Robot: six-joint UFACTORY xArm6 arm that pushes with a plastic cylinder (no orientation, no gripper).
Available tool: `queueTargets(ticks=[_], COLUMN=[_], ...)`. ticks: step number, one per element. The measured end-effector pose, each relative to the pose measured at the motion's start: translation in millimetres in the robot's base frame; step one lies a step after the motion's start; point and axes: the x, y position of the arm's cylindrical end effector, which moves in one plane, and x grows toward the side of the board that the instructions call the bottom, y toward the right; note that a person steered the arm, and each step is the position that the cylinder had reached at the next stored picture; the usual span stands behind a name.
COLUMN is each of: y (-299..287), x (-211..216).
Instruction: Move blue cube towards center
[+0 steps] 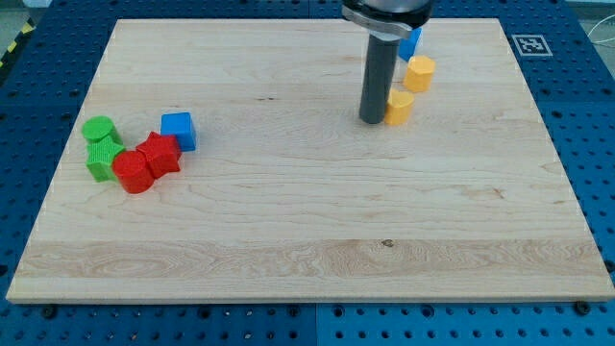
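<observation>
Board (317,221) of pale wood fills most of the view, sitting on a blue perforated table (596,115). Blue cube (179,130) lies near the board's left edge, about halfway between its top and bottom edges, well apart from the board's middle. It touches, or sits just beside, a red block (160,154) at its lower left; a second red block (134,172), rounder, presses against that one toward the left edge. Two green blocks complete the cluster: a green cylinder (98,129) toward the top-left corner and a green block (102,159) just below it, next to the rounder red one. My tip (373,119) rests on the board right of centre, toward the top edge, well apart from the blue cube. No fingers here, just a straight dark rod, so nothing opens or closes and nothing is held. The tip is just beside a yellow block (400,107) on its right, probably touching, though the rod's shadow makes the contact hard to read. Another yellow block (420,72) sits a little further up toward the top edge, apart from the first. A second blue block (411,42) lies near the top edge, partly hidden behind the rod's mount, shape unclear. A fiducial tag (530,44) marks the top-right corner.
</observation>
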Motion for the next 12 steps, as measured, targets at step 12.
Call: queueTargets(ticks=[12], y=[-280.6], x=[26.8])
